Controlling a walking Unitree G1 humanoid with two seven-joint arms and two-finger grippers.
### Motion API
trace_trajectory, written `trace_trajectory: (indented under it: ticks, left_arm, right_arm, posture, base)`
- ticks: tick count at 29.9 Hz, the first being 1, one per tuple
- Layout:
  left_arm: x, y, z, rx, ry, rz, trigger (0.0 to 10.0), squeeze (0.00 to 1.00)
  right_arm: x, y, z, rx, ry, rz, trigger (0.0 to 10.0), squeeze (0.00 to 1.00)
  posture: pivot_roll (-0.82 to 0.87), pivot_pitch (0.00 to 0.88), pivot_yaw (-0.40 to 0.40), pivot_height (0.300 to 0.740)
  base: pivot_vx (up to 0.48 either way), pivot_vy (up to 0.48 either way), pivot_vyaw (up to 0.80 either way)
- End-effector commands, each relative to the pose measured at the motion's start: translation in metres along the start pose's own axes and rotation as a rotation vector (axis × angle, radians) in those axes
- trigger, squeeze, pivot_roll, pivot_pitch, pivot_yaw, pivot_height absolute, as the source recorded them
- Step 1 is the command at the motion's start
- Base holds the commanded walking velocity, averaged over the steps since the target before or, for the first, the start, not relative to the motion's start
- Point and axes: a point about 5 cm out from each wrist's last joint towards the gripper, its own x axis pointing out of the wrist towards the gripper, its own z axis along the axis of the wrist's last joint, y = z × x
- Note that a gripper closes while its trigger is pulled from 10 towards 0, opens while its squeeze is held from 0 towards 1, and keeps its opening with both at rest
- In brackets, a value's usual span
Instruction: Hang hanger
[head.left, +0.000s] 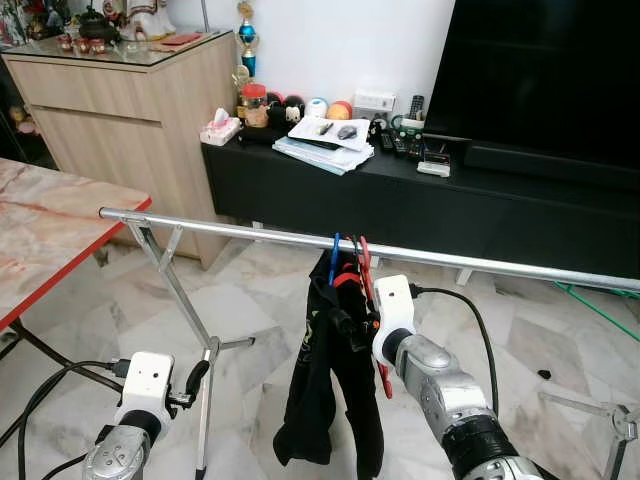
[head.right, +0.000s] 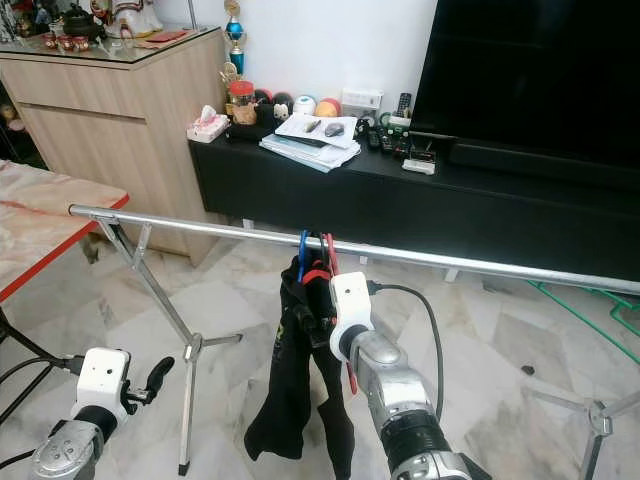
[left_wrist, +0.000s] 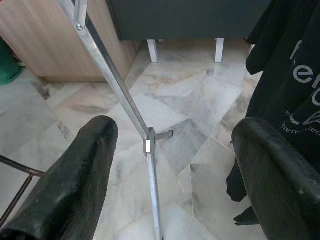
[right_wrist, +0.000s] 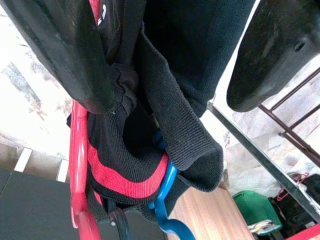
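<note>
Left eye view: a silver rail (head.left: 250, 236) on folding legs crosses the room from left to right, and at its middle hang a red hanger (head.left: 364, 262) and a blue hanger (head.left: 334, 252), hooks side by side on the bar. Black clothing (head.left: 320, 380) with a red band at the collar droops from them toward the marble floor (head.left: 260, 300). The right end effector (head.left: 352, 326) is raised just below the rail, at the collar of the clothing beside the red hanger; in the right wrist view its fingers (right_wrist: 65, 55) stand apart, one on each side of the bunched black fabric, one finger touching it. The left end effector (head.left: 197, 378) sits low on the near left, by the rail's leg, fingers (left_wrist: 75, 175) spread wide and holding nothing. Beyond the rail stands a black surface (head.left: 300, 185) with a television (head.left: 540, 75).
</note>
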Motion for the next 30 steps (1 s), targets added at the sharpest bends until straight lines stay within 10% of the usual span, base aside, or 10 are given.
trace_trajectory:
  ticks: [1,3,9,10,11,13,15,16,30]
  left_arm:
    - [0.0,-0.001,-0.001,-0.003,0.013,-0.005,10.0,0.0]
    - [0.0,-0.001,-0.001,-0.004,0.014,-0.004,10.0,0.0]
    - [0.0,-0.001,-0.001,-0.004,0.014,-0.003,10.0,0.0]
    - [0.0,-0.001,-0.001,-0.004,0.013,-0.003,10.0,0.0]
    - [0.0,-0.001,-0.001,-0.004,0.013,-0.003,10.0,0.0]
    - [0.001,-0.001,0.0,-0.004,0.013,-0.003,10.0,0.0]
    - [0.001,0.0,0.0,-0.003,0.013,-0.003,10.0,0.0]
    - [0.001,0.0,0.0,-0.002,0.013,-0.003,10.0,0.0]
    - [0.002,-0.001,-0.001,-0.002,0.02,-0.009,10.0,0.0]
  right_arm:
    - [0.002,-0.001,0.005,-0.002,-0.009,-0.006,0.0,0.0]
    - [0.003,-0.002,0.005,-0.003,-0.004,-0.015,10.0,0.0]
    - [0.005,-0.003,0.006,-0.001,-0.001,-0.024,10.0,0.0]
    - [0.006,-0.004,0.008,0.004,-0.008,-0.025,6.5,0.0]
    - [0.007,-0.004,0.009,0.008,-0.014,-0.023,0.6,0.0]
    - [0.007,-0.003,0.01,0.01,-0.019,-0.02,0.0,0.0]
    - [0.008,-0.003,0.01,0.006,-0.015,-0.022,0.0,0.0]
    - [0.008,-0.004,0.011,0.003,-0.012,-0.028,10.0,0.0]
    - [0.008,-0.011,0.007,-0.002,-0.003,-0.065,10.0,0.0]
  posture:
    - [0.12,0.038,0.001,0.74]
    - [0.12,0.039,0.001,0.74]
    - [0.12,0.039,0.001,0.74]
    - [0.12,0.037,0.002,0.74]
    - [0.12,0.037,0.001,0.74]
    - [0.12,0.038,0.002,0.74]
    - [0.12,0.039,0.002,0.74]
    - [0.12,0.039,0.002,0.74]
    - [0.12,0.037,0.004,0.74]
  base:
    - [0.0,0.0,0.0]
    - [0.0,0.0,0.0]
    - [0.0,0.0,0.0]
    - [0.0,0.0,0.0]
    - [0.0,0.0,0.0]
    - [0.0,0.0,0.0]
    - [0.0,0.0,0.0]
    - [0.0,0.0,0.0]
    - [0.0,0.0,0.0]
